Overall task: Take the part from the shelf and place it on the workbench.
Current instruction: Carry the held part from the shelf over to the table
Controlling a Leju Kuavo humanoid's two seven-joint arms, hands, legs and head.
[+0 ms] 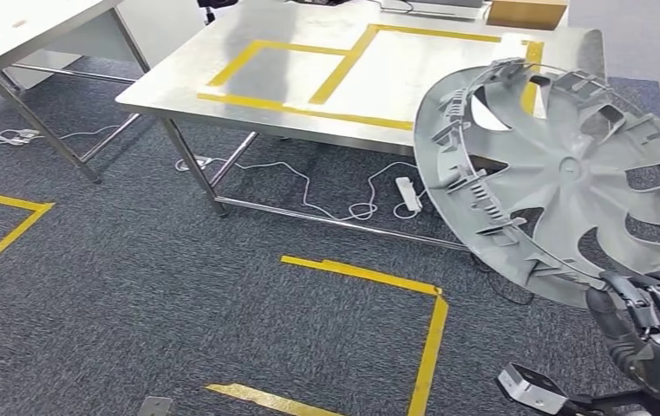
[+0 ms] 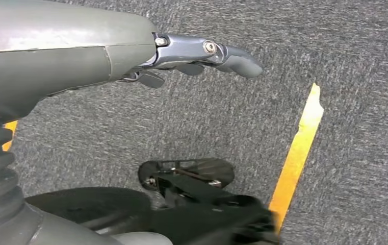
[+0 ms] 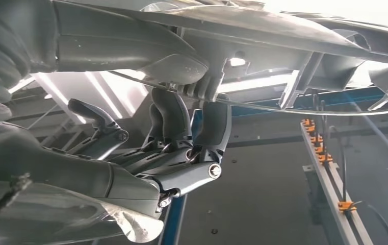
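The robot's right hand (image 1: 647,334) pinches the lower rim of the large grey plastic wheel cover (image 1: 569,169), holding it tilted up at the near right, in front of the right corner of the steel workbench with yellow tape outlines (image 1: 248,100). The left hand (image 2: 202,56) hangs over the grey carpet (image 1: 135,286), fingers loosely apart, holding nothing. With only a rim pinch on so broad a disc, I'd worry it swings or slips, or clips the table edge on approach. The white cable (image 1: 326,195) under the bench could snag a foot.
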